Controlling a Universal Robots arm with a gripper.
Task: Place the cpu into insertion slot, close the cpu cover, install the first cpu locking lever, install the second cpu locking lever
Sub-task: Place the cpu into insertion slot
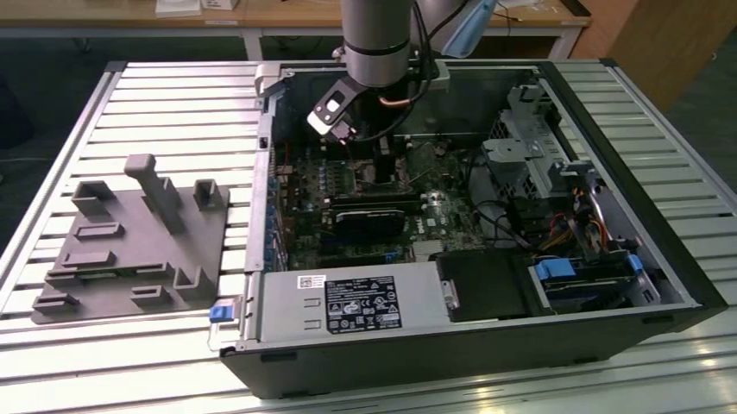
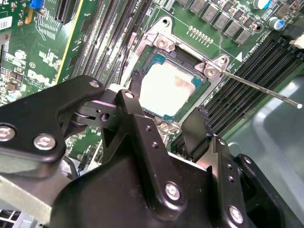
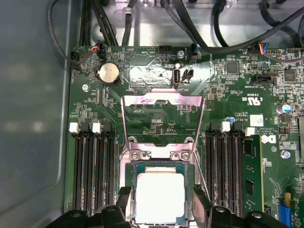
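Setting: slatted metal tabletop (image 1: 173,86) with wooden desks behind it. It carries an open computer case (image 1: 461,362) lying on its side. A grey fixture block (image 1: 133,241) sits toward the exterior view's left.

Arm: a single arm reaches down into the case, above the motherboard and beyond the memory module (image 1: 371,216) and the power supply box (image 1: 345,306).

Item 1, cpu (image 3: 159,195): a square, silvery-topped chip lying flat in the insertion slot (image 2: 175,54). It sits between two banks of memory slots (image 3: 90,171).

Item 2, gripper (image 2: 166,97): directly over the cpu. The black fingers (image 2: 197,128) are spread apart, one to each side of the chip. The line between them runs across the chip from one memory bank toward the other. The chip being square, no long axis applies. The fingers stand just beside its edges, and I judge they are not clamped on it.

Item 3, cpu cover (image 3: 163,99): a thin metal frame swung open. It hinges at the edge of the slot on the side toward the coin cell (image 3: 108,73), and board shows through its cut-out. The socket is therefore uncovered.

Item 4, locking lever (image 2: 261,89): a thin wire rod angling out from a corner of the socket, not latched.

Status, as judged: the cpu is seated; the cover and levers are not yet done.
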